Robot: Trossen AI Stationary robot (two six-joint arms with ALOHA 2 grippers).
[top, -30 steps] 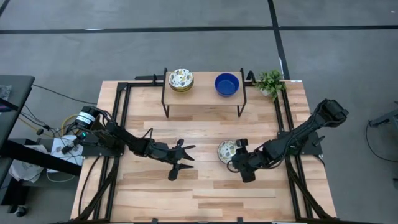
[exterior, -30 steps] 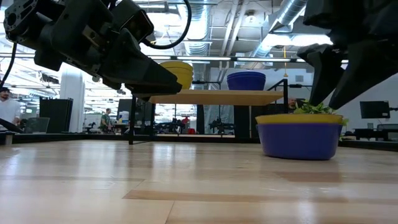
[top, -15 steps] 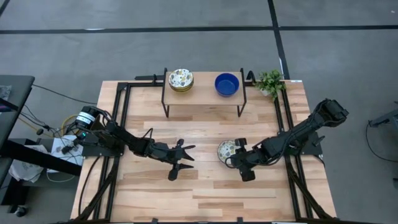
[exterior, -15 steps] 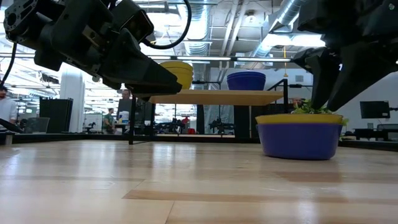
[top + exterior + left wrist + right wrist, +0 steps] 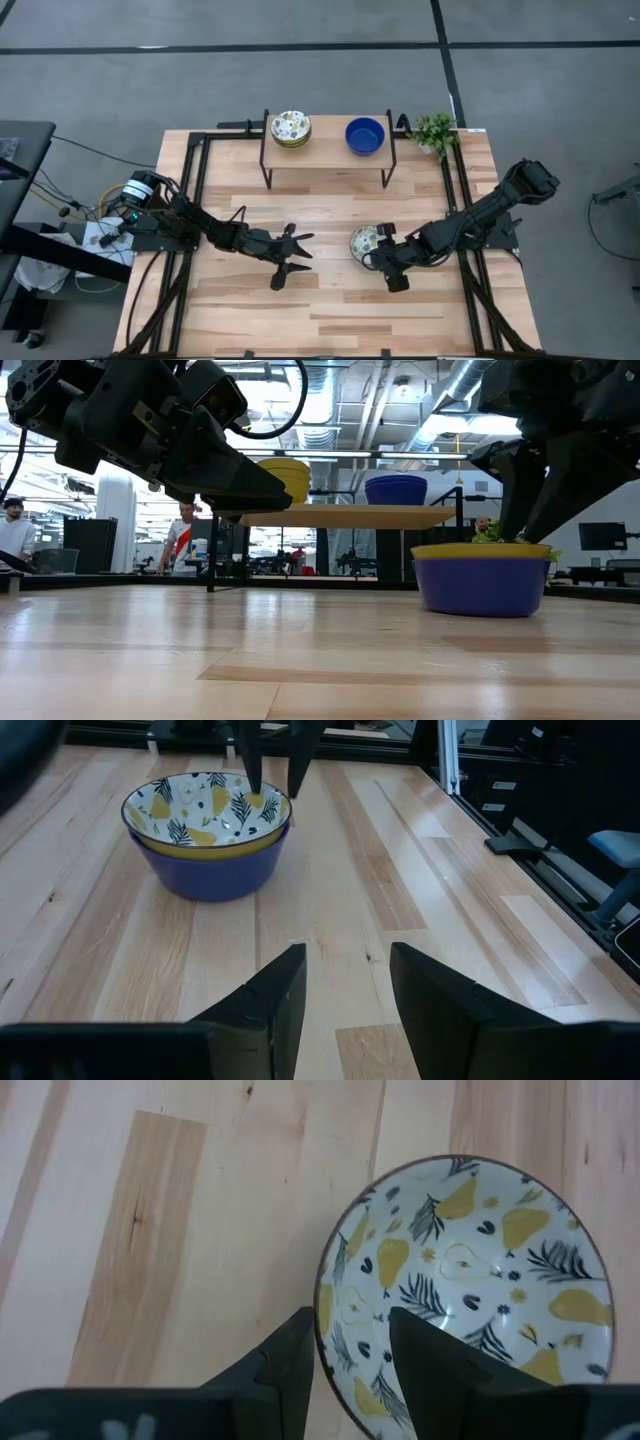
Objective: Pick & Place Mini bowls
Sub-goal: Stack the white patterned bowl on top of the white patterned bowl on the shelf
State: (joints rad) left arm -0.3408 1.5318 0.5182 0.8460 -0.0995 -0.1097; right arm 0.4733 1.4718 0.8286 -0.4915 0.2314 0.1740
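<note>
A pear-patterned mini bowl [image 5: 205, 805] sits nested in a blue bowl [image 5: 210, 870] on the table, right of centre [image 5: 364, 241]. My right gripper [image 5: 350, 1320] is open, pointing down at this bowl's rim [image 5: 322, 1310]. One finger is inside and one outside, as the left wrist view also shows [image 5: 272, 780]. My left gripper [image 5: 292, 257] hovers open left of the bowl, holding nothing [image 5: 345, 960]. A stack of patterned bowls [image 5: 291, 128] and one blue bowl [image 5: 365, 136] rest on a raised shelf. My right gripper stands open astride the patterned bowl's rim [image 5: 320, 1335], one finger [image 5: 425, 1355] inside and one [image 5: 285, 1355] outside, coming from above. I cannot tell whether either finger touches the rim. The bowl rests in the blue bowl on the table.
The wooden shelf [image 5: 328, 155] on dark legs stands at the table's far middle. A small green plant [image 5: 435, 132] sits at the far right corner. Black frame rails [image 5: 198, 190] run along the table's sides. People [image 5: 183, 535] stand in the room beyond.
My right gripper has barely moved, its fingers still at the patterned bowl's rim. The bowls and my left arm have stayed where they were.
</note>
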